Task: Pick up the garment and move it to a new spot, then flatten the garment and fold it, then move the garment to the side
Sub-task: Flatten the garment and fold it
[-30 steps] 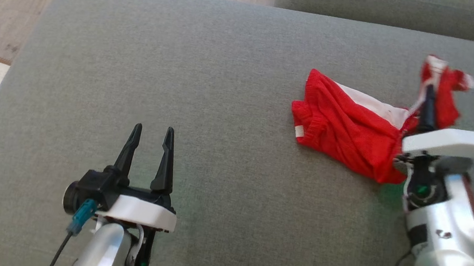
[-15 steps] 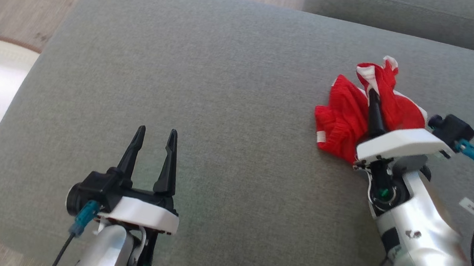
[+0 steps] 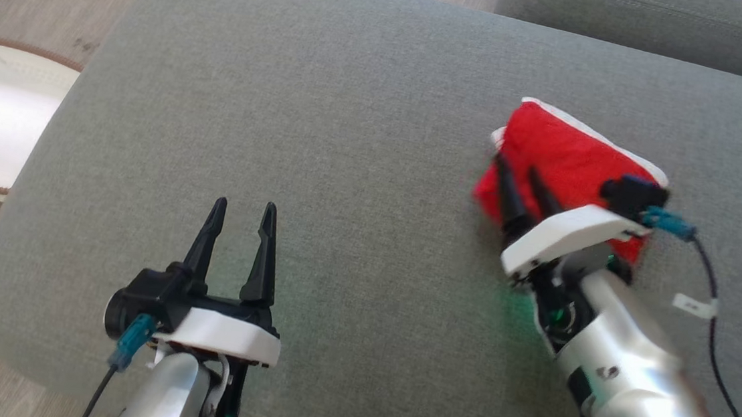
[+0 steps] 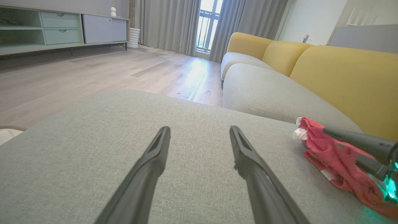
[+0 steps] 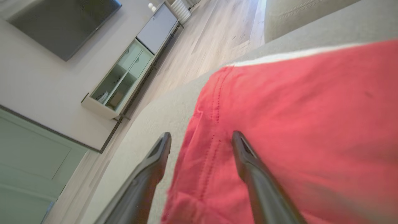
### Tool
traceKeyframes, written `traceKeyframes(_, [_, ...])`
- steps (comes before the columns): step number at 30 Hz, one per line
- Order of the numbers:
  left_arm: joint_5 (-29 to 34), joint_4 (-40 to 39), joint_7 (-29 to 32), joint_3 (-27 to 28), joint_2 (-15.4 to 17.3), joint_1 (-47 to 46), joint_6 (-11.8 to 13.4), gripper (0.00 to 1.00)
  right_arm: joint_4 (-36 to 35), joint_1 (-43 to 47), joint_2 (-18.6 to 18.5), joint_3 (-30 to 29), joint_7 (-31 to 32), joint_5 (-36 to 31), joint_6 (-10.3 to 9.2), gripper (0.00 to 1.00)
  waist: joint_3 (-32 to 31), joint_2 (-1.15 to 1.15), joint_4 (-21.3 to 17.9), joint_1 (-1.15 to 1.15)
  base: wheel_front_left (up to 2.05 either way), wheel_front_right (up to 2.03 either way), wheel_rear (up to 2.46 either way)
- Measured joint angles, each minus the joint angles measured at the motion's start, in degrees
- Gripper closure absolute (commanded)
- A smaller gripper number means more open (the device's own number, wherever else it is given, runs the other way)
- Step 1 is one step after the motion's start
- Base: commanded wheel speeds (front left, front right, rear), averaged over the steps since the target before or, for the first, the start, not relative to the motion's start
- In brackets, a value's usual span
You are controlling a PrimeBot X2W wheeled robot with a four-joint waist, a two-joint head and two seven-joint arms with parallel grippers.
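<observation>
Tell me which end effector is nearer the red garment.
Right. The right end effector sits over the edge of the red garment, fingers open; the left end effector hovers over bare cushion, far to its left.

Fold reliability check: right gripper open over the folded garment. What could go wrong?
The right gripper, open, straddles an edge of the garment; pulling away could snag the cloth and undo the fold. The left gripper hovers apart over the cushion, so a one-sided move aside may drag the layers open.
</observation>
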Motion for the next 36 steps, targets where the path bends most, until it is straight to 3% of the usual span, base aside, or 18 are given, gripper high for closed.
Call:
traceKeyframes(9, [0.01,-0.01,0.0,0.67,0.0,0.09,0.22,0.0,-1.83,1.73,0.01,10.92,2.93,2.91,0.0,0.0,-1.54,0.0,-3.12,0.0,0.0,0.0,0.0])
traceKeyframes(13, [0.29,-0.31,0.0,1.96,0.0,1.2,0.15,0.0,-3.19,1.27,0.0,12.14,0.49,2.74,0.0,0.0,-2.22,0.0,-5.59,0.0,0.0,0.0,0.0])
traceKeyframes(18, [0.65,-2.41,0.0,3.44,0.01,1.84,-0.58,0.0,-3.27,0.14,-0.45,11.93,-4.92,-3.78,0.0,0.0,-3.1,0.0,-9.33,0.0,0.0,0.0,0.0])
traceKeyframes(23, [0.64,-6.37,0.0,4.94,0.04,1.83,-1.21,0.0,-4.03,0.19,-3.25,5.12,-7.08,-12.12,0.0,0.0,-3.98,0.0,-13.27,0.0,0.0,0.0,0.0])
traceKeyframes(27, [0.65,-9.24,0.0,5.83,0.05,1.83,-1.74,0.0,-10.67,2.81,-4.94,-6.27,-7.14,-23.41,0.0,0.0,-4.43,0.0,-16.2,0.0,0.0,0.0,0.0])
traceKeyframes(30, [0.67,-10.4,-0.05,5.81,0.03,1.82,-2.18,0.0,-17.29,8.67,-4.15,-13.88,-7.3,-31.37,0.0,0.0,-4.61,0.0,-17.96,0.0,0.0,0.0,0.0])
traceKeyframes(36, [1.68,-10.94,-0.07,6.04,0.04,1.84,-2.16,0.0,-25.29,20.2,-1.0,-21.29,-7.3,-40.86,0.0,0.0,-4.71,0.0,-20.1,-0.01,0.0,0.0,0.0])
